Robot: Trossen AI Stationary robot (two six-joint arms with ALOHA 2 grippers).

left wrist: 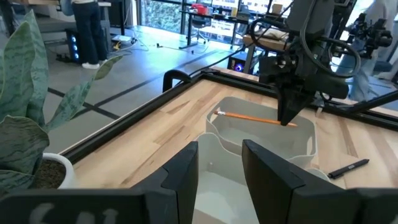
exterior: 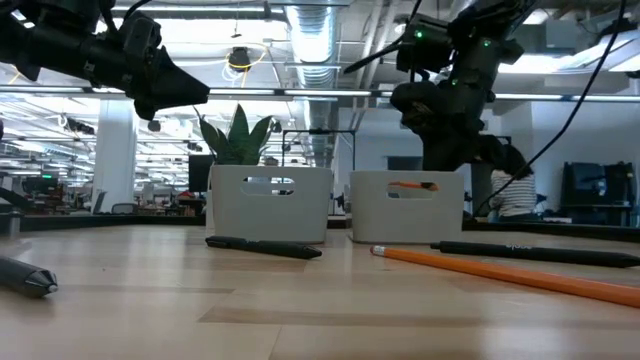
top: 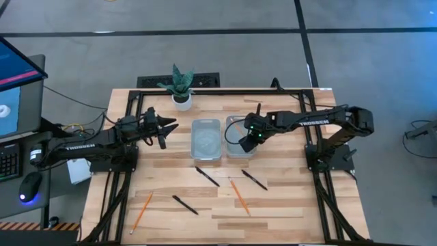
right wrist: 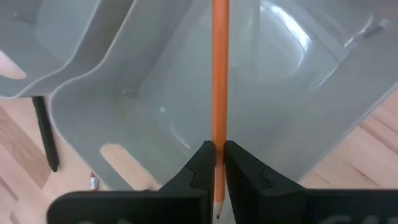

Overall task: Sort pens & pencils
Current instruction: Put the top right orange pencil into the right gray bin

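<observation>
My right gripper (top: 244, 141) hangs over the right grey bin (top: 236, 146) and is shut on one orange pencil (right wrist: 219, 74). That pencil lies about level at the bin's rim height (left wrist: 252, 117). Two more pencils (top: 238, 196) (top: 141, 210) and three black pens (top: 207, 176) (top: 254, 180) (top: 184, 204) lie flat on the table's near half. My left gripper (left wrist: 221, 168) is open and held in the air to the left of the left grey bin (top: 206, 140), touching nothing. My right gripper pinches the pencil between its two fingers near the sharpened end (right wrist: 218, 155), the tip (right wrist: 217, 213) sticking out just past them. The fingers come from above, pointing down, and lie across the pencil. The pencil is held about level over the right bin, its eraser end (left wrist: 219, 114) near the bin's rim.
A potted plant (top: 181, 87) stands at the far edge, left of the bins. The two bins sit side by side in the table's middle. Black frame rails (top: 130, 137) run along the left, right and far sides. A monitor, keyboard and mouse sit beyond the left edge.
</observation>
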